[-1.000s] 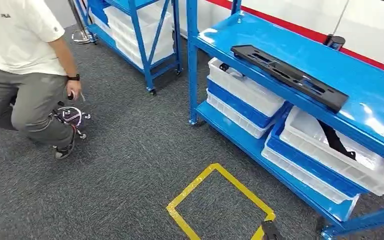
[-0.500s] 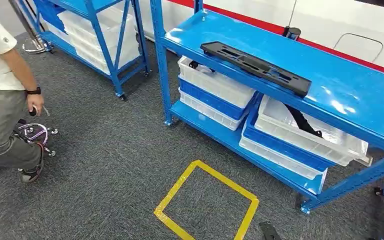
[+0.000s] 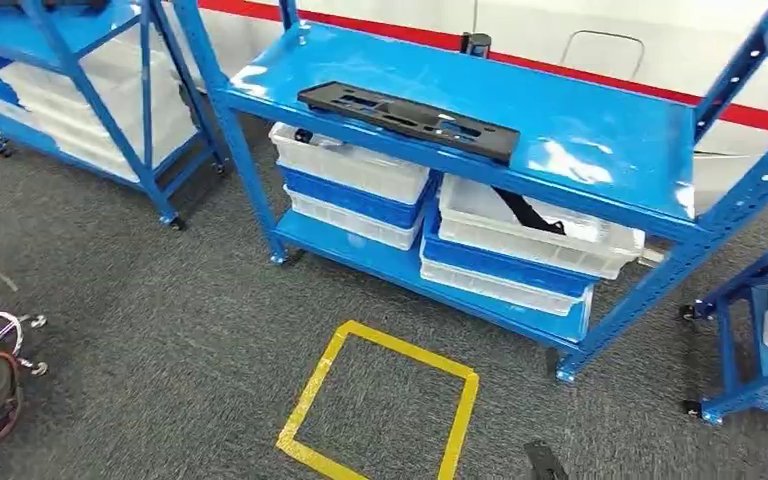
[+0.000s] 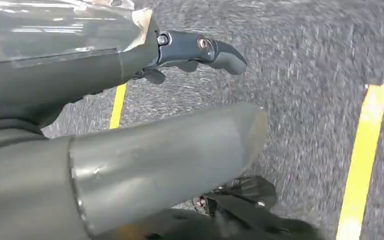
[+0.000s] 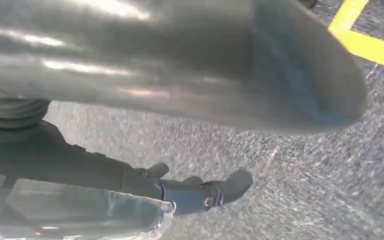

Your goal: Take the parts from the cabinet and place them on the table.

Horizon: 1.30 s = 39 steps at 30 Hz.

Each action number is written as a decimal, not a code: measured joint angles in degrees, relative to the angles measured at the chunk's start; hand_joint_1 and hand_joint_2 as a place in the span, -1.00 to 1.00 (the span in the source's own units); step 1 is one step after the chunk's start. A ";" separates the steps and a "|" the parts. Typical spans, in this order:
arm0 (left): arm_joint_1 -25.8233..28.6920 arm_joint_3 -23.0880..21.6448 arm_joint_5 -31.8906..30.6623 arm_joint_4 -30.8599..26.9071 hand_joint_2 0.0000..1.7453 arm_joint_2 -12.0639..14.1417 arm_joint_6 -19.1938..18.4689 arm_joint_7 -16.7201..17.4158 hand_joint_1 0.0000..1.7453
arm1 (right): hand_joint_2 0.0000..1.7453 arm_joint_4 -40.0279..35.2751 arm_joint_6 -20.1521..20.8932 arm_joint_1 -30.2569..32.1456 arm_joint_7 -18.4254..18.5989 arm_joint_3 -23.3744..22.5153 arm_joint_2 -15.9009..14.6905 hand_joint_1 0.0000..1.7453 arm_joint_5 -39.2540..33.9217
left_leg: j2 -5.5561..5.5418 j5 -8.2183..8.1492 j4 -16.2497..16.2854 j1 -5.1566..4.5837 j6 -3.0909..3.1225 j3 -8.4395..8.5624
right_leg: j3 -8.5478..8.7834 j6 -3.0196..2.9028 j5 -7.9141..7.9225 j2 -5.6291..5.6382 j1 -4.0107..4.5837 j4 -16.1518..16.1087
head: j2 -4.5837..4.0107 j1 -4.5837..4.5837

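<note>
Part: long black part (image 3: 407, 121) lies flat on the blue cabinet (image 3: 600, 140) top shelf, upper centre.
Left hand (image 4: 180, 115): empty, fingers apart (over grey carpet).
Right hand (image 5: 215, 100): empty, fingers apart.

place: workshop or storeroom | signs: blue steel racks (image 3: 600, 150), white bins (image 3: 520, 225), taped floor square (image 3: 380, 405)
</note>
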 joint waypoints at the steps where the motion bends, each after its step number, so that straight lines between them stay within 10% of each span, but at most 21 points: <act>1: 0.06 0.00 0.00 0.00 -1.00 0.00 0.00 0.00 -1.00 | -1.00 0.00 0.00 0.20 0.00 0.00 0.00 -1.00 0.00 | 0.01 0.59 0.75 0.05 -0.03 -0.68 | 0.05 0.01 0.00 0.88 0.00 0.04 | 0.00 0.04; 4: -0.02 0.00 -0.09 0.00 -1.00 0.04 0.00 0.00 -1.00 | -1.00 0.00 0.00 0.35 0.00 0.00 0.04 -1.00 0.00 | -0.94 8.30 -10.42 0.60 -0.07 4.03 | 0.26 0.14 -0.04 3.52 -0.29 0.41 | 0.00 -0.07; 6: 0.05 0.00 -0.09 0.07 -1.00 0.09 0.00 0.00 -1.00 | -1.00 0.00 0.00 0.08 0.00 0.00 0.07 -1.00 0.00 | -5.20 9.36 -16.37 1.07 -0.01 6.38 | -0.41 1.01 -0.43 4.95 0.42 1.43 | 0.00 -0.33; 10: -0.22 0.00 -0.11 0.07 -1.00 0.07 -0.02 0.00 -1.00 | -1.00 0.00 0.00 0.49 0.00 0.00 -0.13 -1.00 -0.02 | -2.61 9.81 -16.46 0.36 1.92 6.44 | -1.72 3.00 0.27 7.47 0.42 0.62 | 0.00 -0.15; 12: -0.22 0.00 -0.28 0.07 -1.00 -0.02 0.00 -0.02 -1.00 | -1.00 0.04 0.02 0.38 0.00 0.00 -0.11 -1.00 -0.04 | -1.01 10.31 -17.25 0.37 3.22 6.74 | -3.49 2.40 -1.75 1.62 0.41 4.74 | 0.00 0.18; 16: -0.10 0.00 -0.44 0.07 -1.00 -0.02 -0.13 -0.02 -1.00 | -1.00 0.04 0.46 0.35 0.00 0.00 -0.13 -1.00 -0.24 | 2.39 10.23 -17.22 0.14 3.31 6.54 | -10.95 2.48 -6.99 -0.38 0.28 19.60 | 0.00 0.35; 19: -0.21 0.00 -0.50 0.07 -1.00 -0.07 -0.17 -0.02 -1.00 | -1.00 0.07 0.55 0.52 -0.09 0.00 -0.28 -1.00 -0.35 | 4.56 10.00 -17.19 0.21 2.96 6.79 | -4.56 4.14 -2.70 -1.92 0.03 8.36 | 0.00 0.48; 21: -0.25 0.00 -0.50 0.07 -1.00 -0.04 -0.17 0.00 -1.00 | -1.00 0.04 0.55 0.17 -0.15 0.00 -0.24 -1.00 -0.35 | 5.75 9.49 -17.01 -0.35 2.23 7.24 | -0.33 3.38 -1.16 -7.77 0.34 0.76 | 0.00 0.77; 25: -0.47 0.00 -0.48 0.07 -1.00 -0.09 -0.13 0.00 -1.00 | -1.00 0.04 0.35 0.13 -0.17 0.04 -0.33 -1.00 0.37 | 8.43 8.87 -17.58 -0.37 0.71 8.51 | -0.45 1.68 -0.65 -4.92 0.86 0.63 | 0.00 0.37; 26: -0.58 0.02 -0.46 0.04 -1.00 -0.09 -0.07 0.00 -1.00 | -1.00 0.04 0.09 0.25 -0.11 0.20 -0.31 -1.00 0.70 | 7.02 8.46 -16.90 0.22 0.26 8.46 | 0.07 1.10 -0.28 -4.24 -0.84 0.31 | 0.00 0.20; 28: -0.40 0.00 -0.42 0.04 -1.00 -0.02 -0.02 0.00 -1.00 | -1.00 0.04 -0.70 0.11 0.11 0.68 -0.17 -1.00 1.18 | 1.48 4.42 -11.49 0.33 0.08 6.12 | -0.05 0.02 -0.25 -3.63 -0.45 0.30 | 0.00 -0.22; 31: 0.00 0.02 -0.39 0.07 -1.00 0.00 0.00 0.00 -1.00 | -1.00 0.04 -0.68 0.00 0.37 1.29 0.00 -1.00 1.64 | 0.03 -0.33 0.35 0.34 -0.20 -0.17 | -0.14 -0.25 -0.24 -2.03 0.03 0.34 | 0.00 -0.48; 33: 0.06 0.02 -0.39 0.07 -1.00 0.02 -0.02 0.02 -1.00 | -1.00 0.04 -0.24 0.06 0.66 1.42 0.04 -1.00 1.60 | 0.05 2.91 -2.33 0.35 -0.08 0.31 | -0.05 -0.23 -0.26 -1.31 0.07 0.38 | 0.00 -0.48; 35: -0.06 0.00 -0.39 0.07 -1.00 0.07 -0.02 0.02 -1.00 | -1.00 0.04 -0.24 0.01 0.90 1.55 0.15 -1.00 1.60 | 0.05 8.82 -12.44 0.43 0.26 4.74 | 0.26 0.02 -0.40 -0.75 0.04 0.41 | 0.00 -0.50; 39: -0.13 0.02 -0.39 0.07 -1.00 0.00 -0.02 0.04 -1.00 | -1.00 0.04 -0.24 0.02 1.01 1.79 -0.04 -1.00 1.60 | -0.03 9.91 -16.67 0.05 0.86 6.32 | -0.25 0.54 -1.04 -0.45 1.58 0.84 | 0.00 -0.11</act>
